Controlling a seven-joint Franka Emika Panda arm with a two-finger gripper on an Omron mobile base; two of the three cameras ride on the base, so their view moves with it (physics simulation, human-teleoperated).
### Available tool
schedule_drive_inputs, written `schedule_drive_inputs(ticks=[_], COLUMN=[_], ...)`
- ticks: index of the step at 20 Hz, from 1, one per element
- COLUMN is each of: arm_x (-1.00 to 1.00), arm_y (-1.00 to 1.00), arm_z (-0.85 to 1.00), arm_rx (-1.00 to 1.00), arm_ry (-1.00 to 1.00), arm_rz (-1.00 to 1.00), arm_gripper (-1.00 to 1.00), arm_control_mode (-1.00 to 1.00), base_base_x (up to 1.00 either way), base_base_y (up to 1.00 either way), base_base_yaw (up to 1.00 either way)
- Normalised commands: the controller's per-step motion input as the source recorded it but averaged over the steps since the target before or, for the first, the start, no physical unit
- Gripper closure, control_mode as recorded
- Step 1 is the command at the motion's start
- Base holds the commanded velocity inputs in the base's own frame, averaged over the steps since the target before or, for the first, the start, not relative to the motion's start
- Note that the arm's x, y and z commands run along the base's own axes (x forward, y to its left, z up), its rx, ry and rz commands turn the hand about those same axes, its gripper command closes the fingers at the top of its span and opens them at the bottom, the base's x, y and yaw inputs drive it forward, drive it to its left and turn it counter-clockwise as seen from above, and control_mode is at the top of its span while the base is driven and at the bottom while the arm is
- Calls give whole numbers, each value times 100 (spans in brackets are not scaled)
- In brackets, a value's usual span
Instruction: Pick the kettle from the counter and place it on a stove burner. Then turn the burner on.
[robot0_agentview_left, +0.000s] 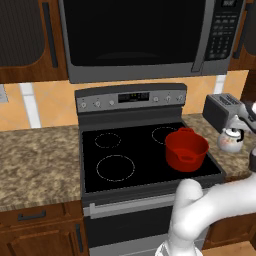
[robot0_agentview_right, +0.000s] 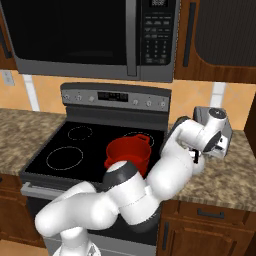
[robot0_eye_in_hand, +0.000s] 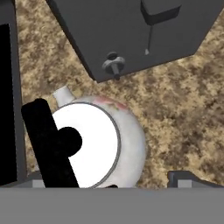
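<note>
Left base view: the kettle (robot0_agentview_left: 231, 140) stands upright on the bench (robot0_agentview_left: 37, 160) to the right of the black glass cooktop (robot0_agentview_left: 145, 170), just in front of a grey toaster (robot0_agentview_left: 223, 109). A red pot (robot0_agentview_left: 186, 149) sits on the right side of the cooktop, overlapping the rear right circle. The large burner circle (robot0_agentview_left: 115, 168) at front left is bare, with a smaller circle (robot0_agentview_left: 108, 140) behind it. The control panel (robot0_agentview_left: 131, 97) carries a row of knobs, and a microwave (robot0_agentview_left: 150, 35) hangs above. The white arm (robot0_agentview_left: 210, 200) rises from the lower right and reaches toward the kettle. Right base view: the arm bends across the foreground and hides part of the kettle; the wrist (robot0_agentview_right: 212, 131) is over the right-hand bench, in front of the toaster. The pot stands on the near right part of the cooktop, well apart from the large burner circle at front left. Hand view: the camera looks down on the kettle, with its black handle (robot0_eye_in_hand: 49, 142) and lid knob (robot0_eye_in_hand: 70, 141) crossing the white lid and its spout (robot0_eye_in_hand: 63, 94) pointing toward the toaster, whose lever (robot0_eye_in_hand: 113, 65) faces the kettle. Of the pincer (robot0_eye_in_hand: 109, 186), both grey fingertips show, at lower left and lower right, on either side of the kettle; the jaws are apart.
</note>
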Motion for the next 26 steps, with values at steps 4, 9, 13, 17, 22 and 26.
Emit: schedule_drive_inputs(ticks=[4, 9, 13, 17, 22, 26], arm_x=[4, 0, 0, -26, -76, -91], arm_y=[0, 0, 0, 0, 2, 56], arm_z=[-16, 0, 1, 17, 50, 58], arm_rx=[0, 0, 0, 2, 19, 19], arm_ry=[0, 0, -7, -22, -43, -51], arm_rz=[0, 0, 0, 0, 0, 2], arm_gripper=[100, 100, 100, 100, 100, 100], arm_control_mode=[-100, -100, -100, -100, -100, -100], base_base_x=[0, 0, 0, 0, 0, 0], base_base_y=[0, 0, 0, 0, 0, 0], base_base_yaw=[0, 0, 0, 0, 0, 0])
